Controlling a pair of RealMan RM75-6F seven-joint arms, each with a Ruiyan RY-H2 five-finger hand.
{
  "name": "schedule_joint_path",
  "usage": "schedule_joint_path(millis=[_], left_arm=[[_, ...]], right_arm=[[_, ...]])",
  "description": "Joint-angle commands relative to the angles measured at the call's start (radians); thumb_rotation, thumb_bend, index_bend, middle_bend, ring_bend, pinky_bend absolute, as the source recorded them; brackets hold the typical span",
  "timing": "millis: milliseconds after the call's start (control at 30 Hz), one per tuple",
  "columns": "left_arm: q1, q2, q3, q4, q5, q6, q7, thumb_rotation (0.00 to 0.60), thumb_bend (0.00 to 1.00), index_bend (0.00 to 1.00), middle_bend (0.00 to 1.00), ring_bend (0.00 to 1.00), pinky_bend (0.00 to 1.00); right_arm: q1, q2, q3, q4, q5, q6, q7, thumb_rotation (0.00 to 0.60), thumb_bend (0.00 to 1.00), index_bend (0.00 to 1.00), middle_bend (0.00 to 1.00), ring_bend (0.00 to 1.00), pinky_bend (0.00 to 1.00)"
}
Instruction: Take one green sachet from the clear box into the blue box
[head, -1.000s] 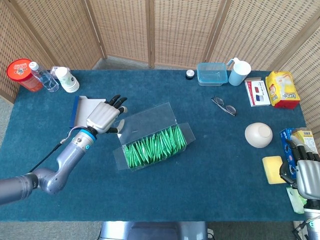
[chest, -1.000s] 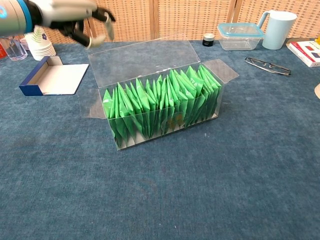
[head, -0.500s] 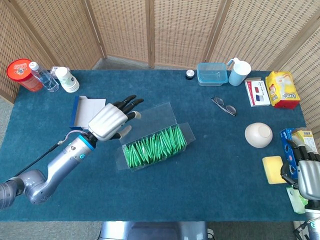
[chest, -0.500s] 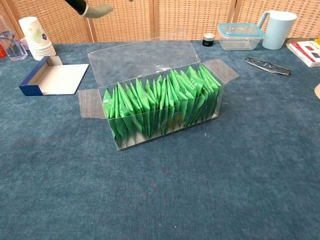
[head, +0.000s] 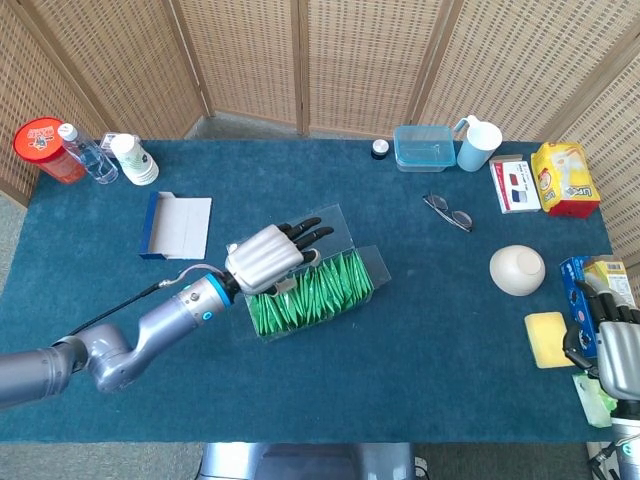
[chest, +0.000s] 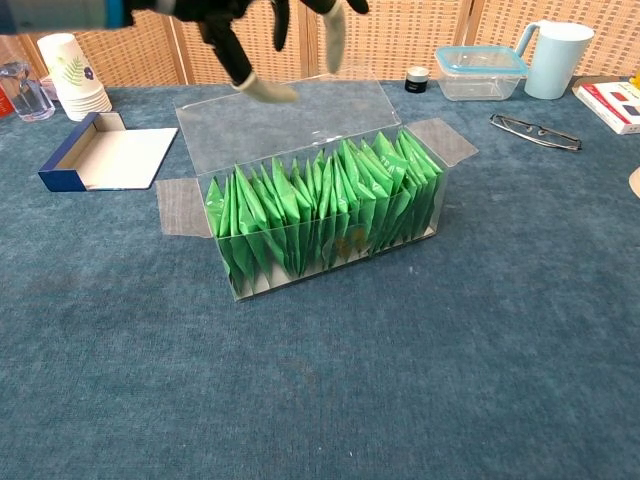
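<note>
— Since a moment ago the left hand (head: 270, 255) moved from near the blue box (head: 176, 224) to above the clear box (chest: 320, 190), fingers spread, holding nothing.

— And the right hand (head: 612, 345)?

— Half cut off at the table corner; grip unclear.

— The sachets?

— Green sachets (chest: 320, 205) stand upright in a dense row inside the clear box, lid flap open behind.
</note>
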Motion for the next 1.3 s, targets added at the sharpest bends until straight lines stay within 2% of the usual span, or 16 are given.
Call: schedule_joint_path(millis=[33,267,567,1167,1300], left_arm=[[-0.028,-0.036,-0.002,0.027,-0.040,-0.032,0.050,0.600,0.30,0.36,0.08,0.05,0.34],[-0.065,-0.092,-0.001,0.072,-0.141,-0.065,0.140,0.600,0.30,0.36,0.08,0.05,0.34],[-0.095,-0.141,0.013,0.122,-0.216,-0.083,0.203,0.600,0.30,0.36,0.08,0.03,0.32],[-0.143,-0.211,0.040,0.176,-0.294,-0.091,0.275,0.600,0.30,0.37,0.08,0.03,0.32],[-0.147,-0.222,0.043,0.184,-0.299,-0.089,0.278,0.600,0.30,0.40,0.08,0.03,0.31]], right_arm=[[-0.001,-0.002,0.000,0.003,0.001,0.000,0.003,0.318,0.72,0.13,0.14,0.18,0.29],[-0.005,-0.003,-0.001,0.010,0.004,0.002,0.009,0.318,0.72,0.13,0.14,0.18,0.29],[-0.015,-0.005,0.000,0.012,0.009,0.013,0.016,0.318,0.72,0.13,0.14,0.18,0.29],[-0.038,0.001,0.002,0.020,0.013,0.040,0.031,0.319,0.72,0.13,0.14,0.18,0.29],[-0.040,0.000,0.002,0.022,0.013,0.041,0.032,0.319,0.72,0.13,0.14,0.18,0.29]])
